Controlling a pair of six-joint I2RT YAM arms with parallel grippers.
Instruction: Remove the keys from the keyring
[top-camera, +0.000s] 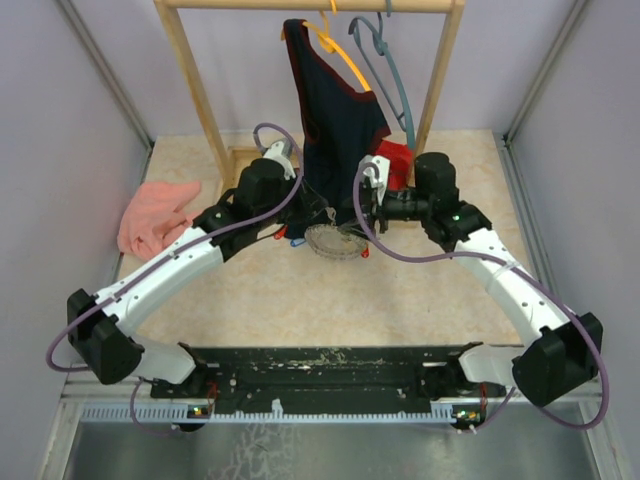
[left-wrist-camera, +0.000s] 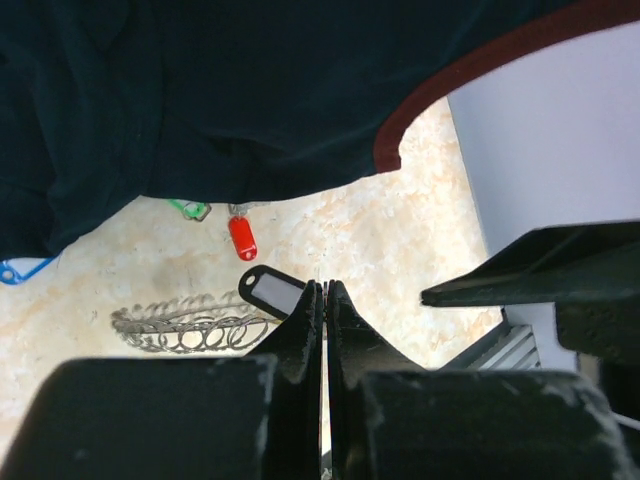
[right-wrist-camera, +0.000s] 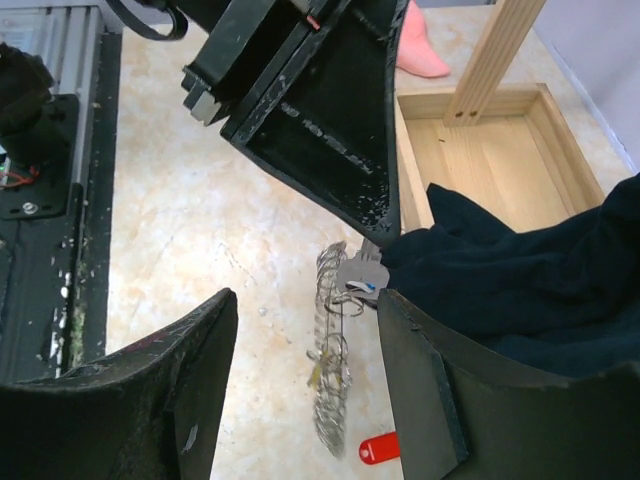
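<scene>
Both arms are moving at the keyring (right-wrist-camera: 330, 400). Left jaws shut tight, right jaws partly open; next I pinch one key (left-wrist-camera: 242, 237).

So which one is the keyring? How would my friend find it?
Look for the wooden rack at the back of the table, with the dark top hanging from it. The keyring hangs from my left gripper just under that top's bottom edge. It is a flat circle of grey wire loops with a big hole, much bigger than the red tag near it.
</scene>
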